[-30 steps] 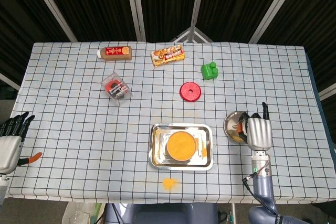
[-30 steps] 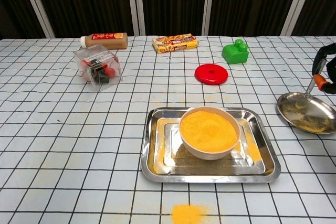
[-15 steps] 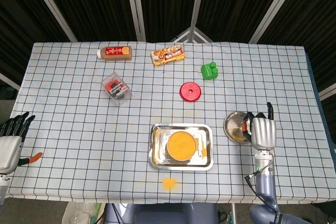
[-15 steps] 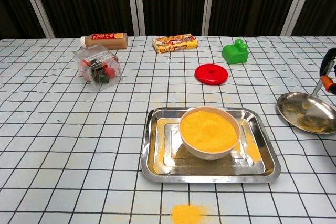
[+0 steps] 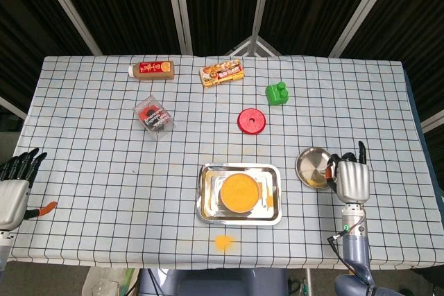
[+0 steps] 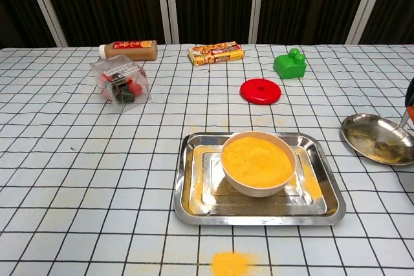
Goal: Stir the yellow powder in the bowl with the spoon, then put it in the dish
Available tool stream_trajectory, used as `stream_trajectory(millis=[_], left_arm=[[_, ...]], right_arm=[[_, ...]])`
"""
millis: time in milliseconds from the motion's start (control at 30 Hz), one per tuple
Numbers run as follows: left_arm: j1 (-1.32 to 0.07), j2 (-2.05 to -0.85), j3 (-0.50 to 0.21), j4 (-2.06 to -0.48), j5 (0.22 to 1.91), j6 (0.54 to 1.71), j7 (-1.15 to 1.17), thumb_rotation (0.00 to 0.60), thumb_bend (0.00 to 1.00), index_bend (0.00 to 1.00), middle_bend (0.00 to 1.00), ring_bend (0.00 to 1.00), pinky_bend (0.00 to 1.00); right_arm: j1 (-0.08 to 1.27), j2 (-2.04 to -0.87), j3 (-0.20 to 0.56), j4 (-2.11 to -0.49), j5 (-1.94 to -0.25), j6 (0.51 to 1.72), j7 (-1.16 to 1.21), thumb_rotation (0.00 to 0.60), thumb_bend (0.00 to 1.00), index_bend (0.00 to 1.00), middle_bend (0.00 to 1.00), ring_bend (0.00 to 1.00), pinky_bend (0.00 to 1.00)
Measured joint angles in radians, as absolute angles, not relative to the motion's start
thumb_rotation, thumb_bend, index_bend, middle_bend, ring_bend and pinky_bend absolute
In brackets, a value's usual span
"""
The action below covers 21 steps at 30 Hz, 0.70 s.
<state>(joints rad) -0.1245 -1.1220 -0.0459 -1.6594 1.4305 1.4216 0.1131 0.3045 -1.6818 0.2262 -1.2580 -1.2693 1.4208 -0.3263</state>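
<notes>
Only the head view shows both hands: the right hand (image 5: 352, 179) at lower right, fingers curled around the spoon (image 6: 402, 123), and the left hand (image 5: 12, 188) at the far left edge, fingers apart, holding nothing. In the chest view the spoon's tip rests in the dish (image 6: 376, 139) at the right edge. The bowl (image 6: 257, 162) of yellow powder sits in a metal tray (image 6: 322, 193) at lower centre. A checked cloth (image 6: 77, 159) covers the bench; dark curtains (image 6: 207, 1) hang behind.
</notes>
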Motion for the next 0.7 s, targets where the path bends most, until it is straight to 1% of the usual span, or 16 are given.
stream_trajectory(millis=[100, 233, 367, 433, 700], left_arm=[[-0.125, -1.122, -0.046, -1.659, 1.428, 1.419, 0.112, 0.6, 0.0, 0.0, 0.0, 0.0, 0.0], [-0.126, -1.121, -0.046, -1.662, 1.424, 1.414, 0.11, 0.6, 0.0, 0.0, 0.0, 0.0, 0.0], [-0.125, -1.12, -0.045, -1.664, 1.428, 1.417, 0.109, 0.6, 0.0, 0.0, 0.0, 0.0, 0.0], [-0.124, -1.119, -0.045, -1.665, 1.429, 1.418, 0.109, 0.6, 0.0, 0.0, 0.0, 0.0, 0.0], [-0.124, -1.119, -0.044, -1.667, 1.429, 1.417, 0.109, 0.6, 0.0, 0.0, 0.0, 0.0, 0.0]], right_arm=[[0.303, -1.682, 0.225, -1.257, -1.27, 1.422, -0.329, 0.6, 0.53, 0.64, 0.57, 0.28, 0.0], [0.299, -1.68, 0.215, -1.263, -1.271, 1.422, -0.342, 0.6, 0.51, 0.55, 0.51, 0.23, 0.0], [0.294, -1.675, 0.202, -1.264, -1.279, 1.425, -0.366, 0.6, 0.47, 0.38, 0.45, 0.19, 0.0], [0.29, -1.67, 0.196, -1.271, -1.279, 1.427, -0.378, 0.6, 0.46, 0.31, 0.43, 0.17, 0.0], [0.276, -1.64, 0.186, -1.326, -1.276, 1.43, -0.41, 0.6, 0.41, 0.11, 0.29, 0.08, 0.0]])
